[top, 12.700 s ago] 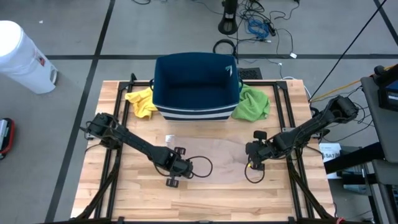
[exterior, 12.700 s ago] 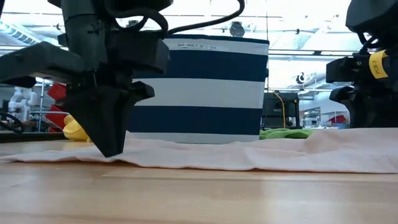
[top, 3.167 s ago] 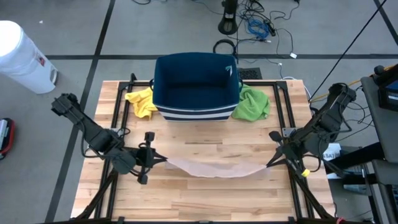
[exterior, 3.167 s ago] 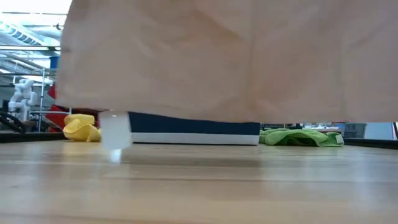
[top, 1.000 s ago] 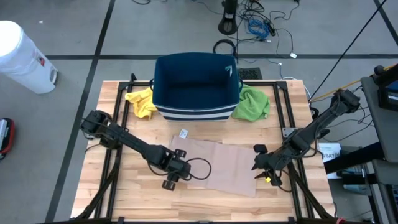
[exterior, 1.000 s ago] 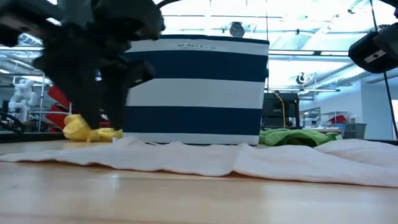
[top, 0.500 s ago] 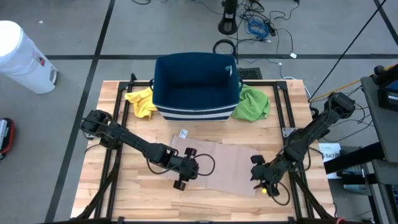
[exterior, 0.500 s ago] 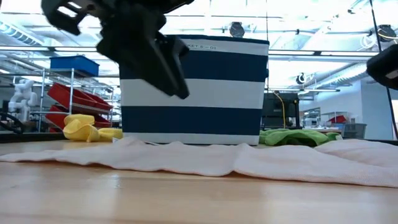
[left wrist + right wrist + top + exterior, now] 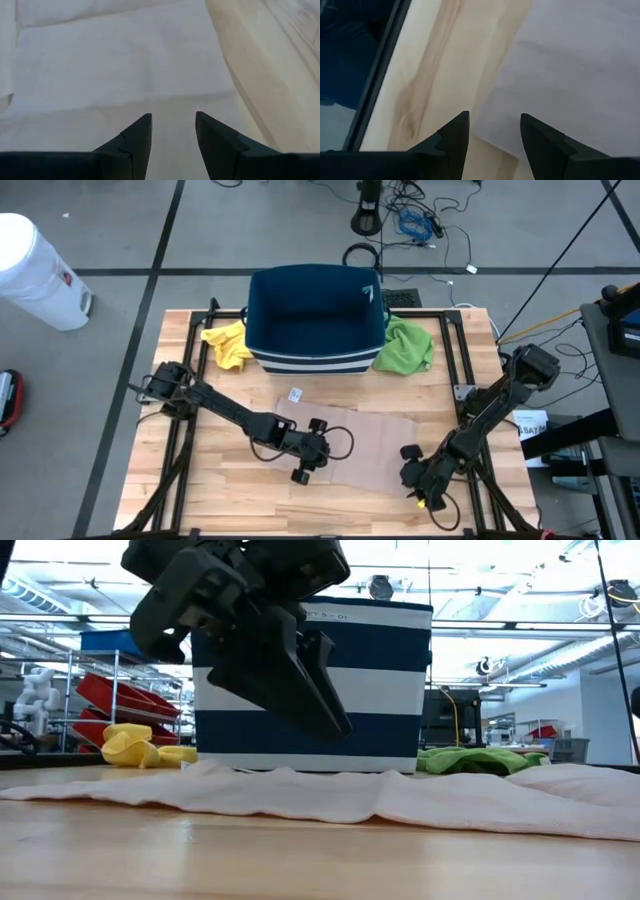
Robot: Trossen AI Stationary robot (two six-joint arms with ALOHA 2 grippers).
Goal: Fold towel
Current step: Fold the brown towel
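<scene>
A pale beige towel (image 9: 370,445) lies spread flat on the wooden table, its surface slightly rumpled in the low view (image 9: 400,802). My left gripper (image 9: 318,452) hovers open above the towel's near left part, slanting down, with its fingertips (image 9: 335,725) clear of the cloth. Its wrist view shows towel (image 9: 125,60) under the open gripper (image 9: 172,122). My right gripper (image 9: 411,473) stands open and low over the towel's near right corner. In its wrist view the towel's edge (image 9: 492,117) runs under the open gripper (image 9: 495,125).
A blue-and-white striped basket (image 9: 315,320) stands at the table's far middle, with a yellow cloth (image 9: 228,345) to its left and a green cloth (image 9: 405,345) to its right. Black frame rails (image 9: 190,380) run along both table sides. Bare wood (image 9: 330,515) lies near the front edge.
My left gripper has gone toward the table's right edge over the towel and risen, its fingers tipped further from straight down. My right gripper has moved toward the table's near edge, to the towel's near right corner. The towel has stayed flat.
</scene>
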